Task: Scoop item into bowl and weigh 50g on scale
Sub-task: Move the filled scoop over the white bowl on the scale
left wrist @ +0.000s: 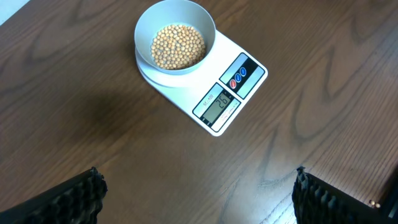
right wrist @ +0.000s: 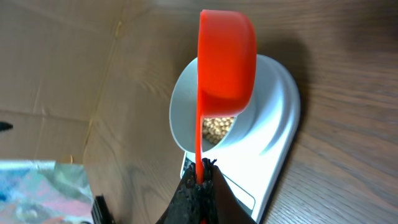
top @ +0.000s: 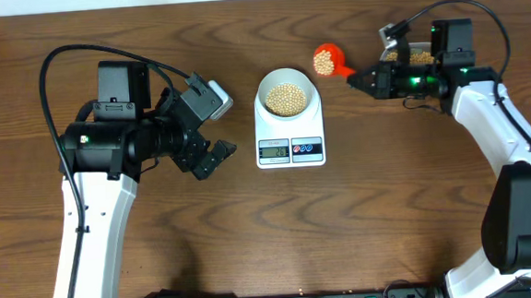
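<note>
The white bowl point(top: 287, 96) stands on the white scale point(top: 290, 148) at the table's middle, part filled with tan beans point(top: 286, 97). The left wrist view shows the bowl point(left wrist: 175, 25), its beans point(left wrist: 178, 45) and the scale point(left wrist: 239, 93), whose display reads about 26. My right gripper point(top: 353, 76) is shut on the handle of an orange scoop point(top: 327, 60) holding beans, up right of the bowl. In the right wrist view the scoop point(right wrist: 227, 56) hangs in front of the bowl point(right wrist: 186, 118), above my right gripper point(right wrist: 200, 179). My left gripper point(top: 220, 156) is open and empty, left of the scale.
A clear tub of beans point(top: 409, 57) sits behind my right gripper at the far right. Black cables loop above both arms. The table's back edge runs along the top of the overhead view.
</note>
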